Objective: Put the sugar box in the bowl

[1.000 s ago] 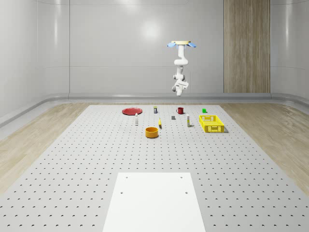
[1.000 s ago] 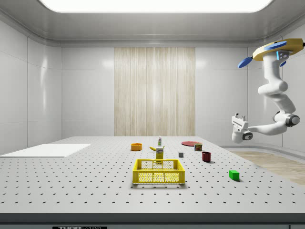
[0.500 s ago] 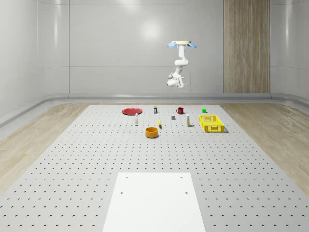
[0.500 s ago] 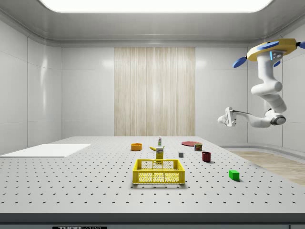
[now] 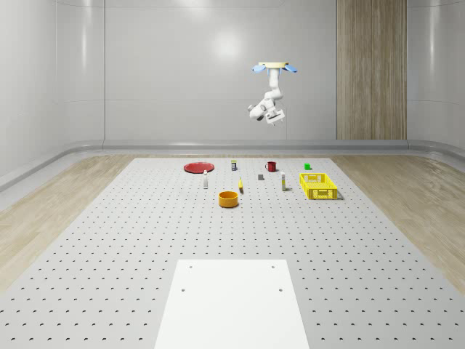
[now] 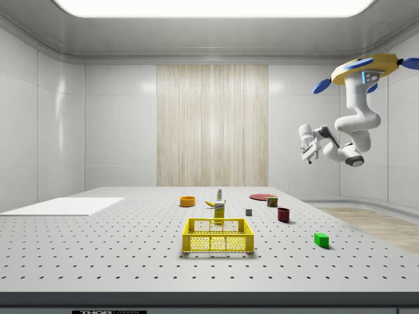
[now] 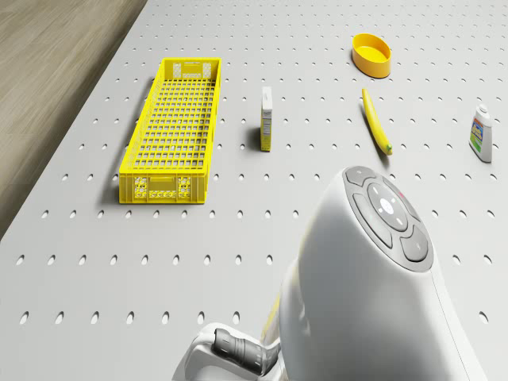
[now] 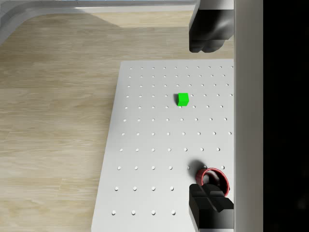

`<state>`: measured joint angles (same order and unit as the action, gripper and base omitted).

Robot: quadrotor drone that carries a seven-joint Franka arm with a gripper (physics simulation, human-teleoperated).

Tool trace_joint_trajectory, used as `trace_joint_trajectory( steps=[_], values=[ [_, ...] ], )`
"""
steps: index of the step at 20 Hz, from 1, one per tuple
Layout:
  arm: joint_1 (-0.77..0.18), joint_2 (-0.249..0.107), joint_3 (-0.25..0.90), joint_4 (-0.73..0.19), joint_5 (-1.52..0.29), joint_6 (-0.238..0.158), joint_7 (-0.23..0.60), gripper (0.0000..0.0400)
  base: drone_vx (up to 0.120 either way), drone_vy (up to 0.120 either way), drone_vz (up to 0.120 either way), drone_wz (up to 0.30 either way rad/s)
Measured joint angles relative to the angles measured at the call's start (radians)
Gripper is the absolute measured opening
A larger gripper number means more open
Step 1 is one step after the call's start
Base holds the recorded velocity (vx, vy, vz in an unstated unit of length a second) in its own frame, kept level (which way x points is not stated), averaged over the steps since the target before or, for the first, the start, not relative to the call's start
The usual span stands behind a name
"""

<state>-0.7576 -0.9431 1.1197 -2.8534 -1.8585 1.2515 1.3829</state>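
Note:
The sugar box (image 5: 282, 182) (image 6: 219, 210) (image 7: 267, 119) stands upright on the perforated table, between the yellow crate and the banana. The orange bowl (image 5: 229, 198) (image 6: 188, 201) (image 7: 372, 55) sits nearer the whole-scene view's front left of it and holds nothing. The drone (image 5: 274, 67) (image 6: 364, 68) hovers high over the table's far end. Its arm is folded up, and the gripper (image 5: 275, 116) (image 6: 305, 147) (image 8: 210, 121) hangs in the air far above the objects. In the wrist view the fingers (image 8: 207, 36) stand wide apart with nothing between them.
A yellow crate (image 5: 318, 186) (image 7: 171, 127) lies right of the sugar box in the whole-scene view. A banana (image 7: 376, 121), a bottle (image 7: 480, 135), a red mug (image 8: 215, 179), a green cube (image 8: 182, 99) and a red plate (image 5: 197, 167) are spread about. A white sheet (image 5: 231, 302) lies at the front.
The arm has swung upward: the gripper rose from hanging low under the drone to a higher, folded pose. The drone drifted slightly toward the side view's left.

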Motion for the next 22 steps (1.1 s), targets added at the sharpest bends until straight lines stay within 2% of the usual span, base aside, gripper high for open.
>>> trace_joint_trajectory(
  steps=[4,8,14,22],
  values=[
    [-0.131,-0.042,0.065,-0.030,-0.087,-0.058,0.086,0.0400,0.120,0.000,-0.120,0.000],
    [-0.205,-0.076,0.101,-0.040,-0.118,-0.082,0.135,0.0400,0.120,0.000,-0.120,0.000],
    [-0.261,-0.117,0.131,-0.043,-0.124,-0.083,0.175,0.0400,0.120,0.000,-0.120,0.000],
    [-0.294,-0.164,0.153,-0.041,-0.108,-0.055,0.201,0.0400,0.120,0.000,-0.120,0.000]
  ],
)
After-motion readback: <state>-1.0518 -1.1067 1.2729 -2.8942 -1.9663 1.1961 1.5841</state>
